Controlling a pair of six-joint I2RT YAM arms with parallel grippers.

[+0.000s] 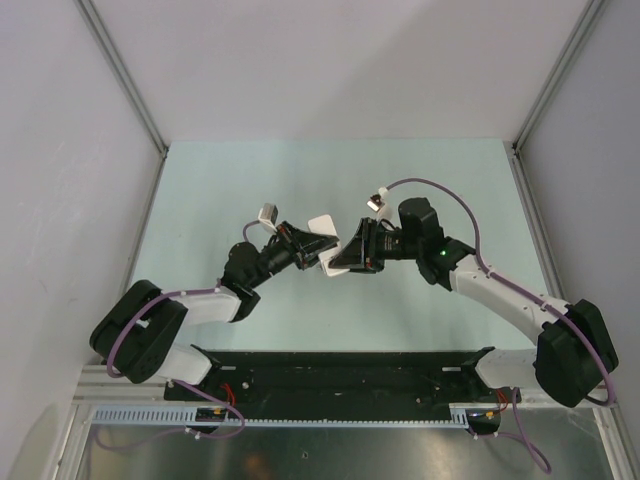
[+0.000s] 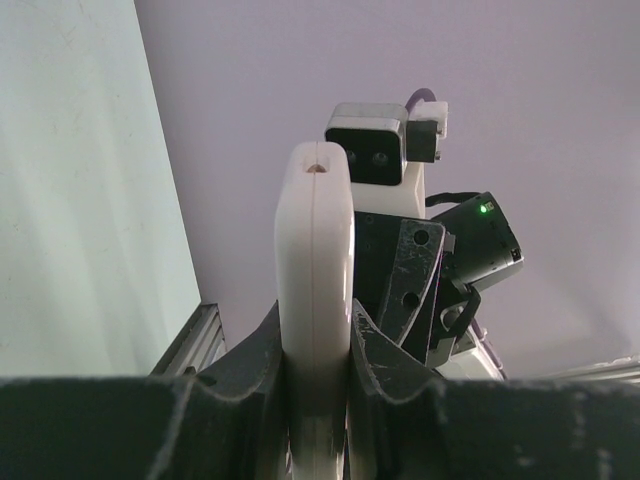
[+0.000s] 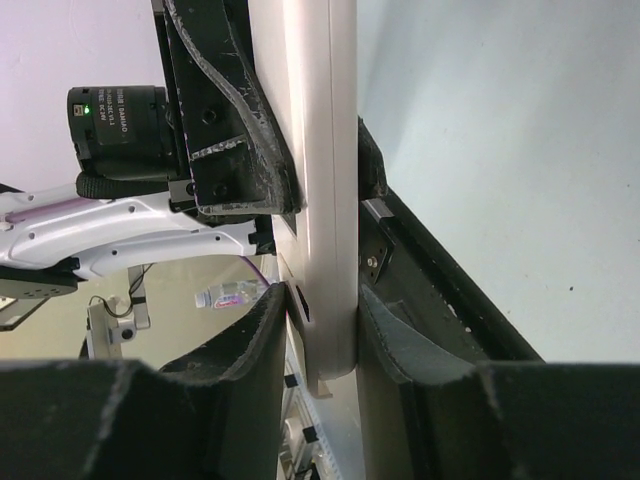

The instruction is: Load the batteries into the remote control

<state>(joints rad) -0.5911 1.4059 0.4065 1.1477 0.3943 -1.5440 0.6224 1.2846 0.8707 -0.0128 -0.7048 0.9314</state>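
Note:
The remote control [image 1: 323, 226] is a white bar held in the air between both arms, above the middle of the table. My left gripper [image 1: 306, 246] is shut on one end of it; in the left wrist view the remote control [image 2: 315, 230] stands edge-on between the dark fingers of the left gripper [image 2: 316, 325]. My right gripper [image 1: 348, 252] comes from the opposite side. In the right wrist view the right gripper [image 3: 322, 305] has both pads against the other end of the remote control [image 3: 322, 150], where a thin white flap [image 3: 299, 305] stands slightly off its side. The batteries are out of view.
The pale green table top [image 1: 230, 180] is walled by grey panels with metal posts [image 1: 130, 90] at the corners. A black base plate [image 1: 340, 365] carries both arms at the near edge. Purple cables loop off each wrist.

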